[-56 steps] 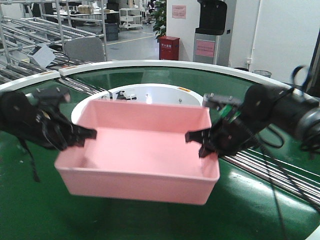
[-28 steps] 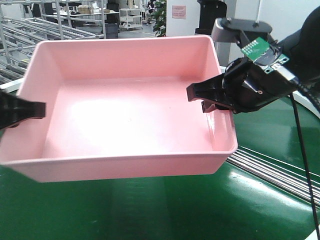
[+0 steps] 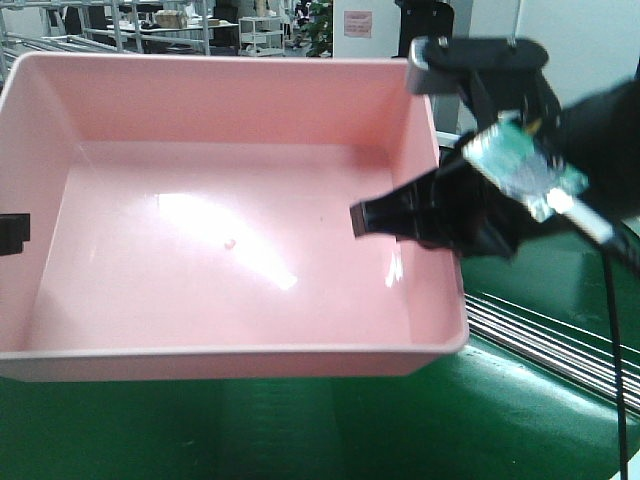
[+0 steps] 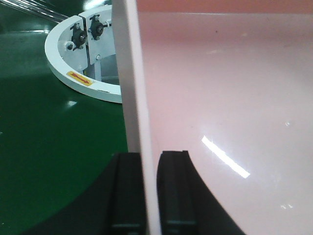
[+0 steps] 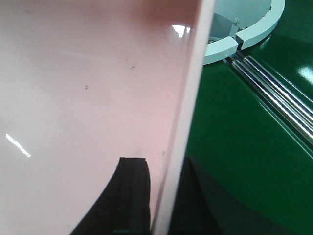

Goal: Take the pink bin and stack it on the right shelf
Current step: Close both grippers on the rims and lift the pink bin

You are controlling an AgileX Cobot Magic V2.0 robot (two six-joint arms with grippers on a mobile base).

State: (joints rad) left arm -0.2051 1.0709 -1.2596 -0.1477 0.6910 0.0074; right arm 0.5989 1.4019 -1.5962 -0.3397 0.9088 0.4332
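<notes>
The pink bin [image 3: 230, 220] is held high off the green belt, close to the front camera and filling most of that view. My left gripper [image 4: 150, 164] is shut on the bin's left wall [image 4: 132, 98], one finger inside and one outside; in the front view only its tip [image 3: 12, 234] shows at the left edge. My right gripper [image 5: 161, 171] is shut on the bin's right wall [image 5: 188, 98]; it also shows in the front view [image 3: 400, 222]. The bin is empty. The right shelf is out of view.
The green conveyor belt [image 3: 540, 420] lies below, with its white ring [image 4: 68, 63] under the bin. Steel roller rails [image 3: 560, 340] run at the right. Metal racks [image 3: 150, 20] stand far behind.
Both arms have lifted the pink bin from just above the belt up and toward the camera. It now looks larger and sits higher, and both grips are unchanged.
</notes>
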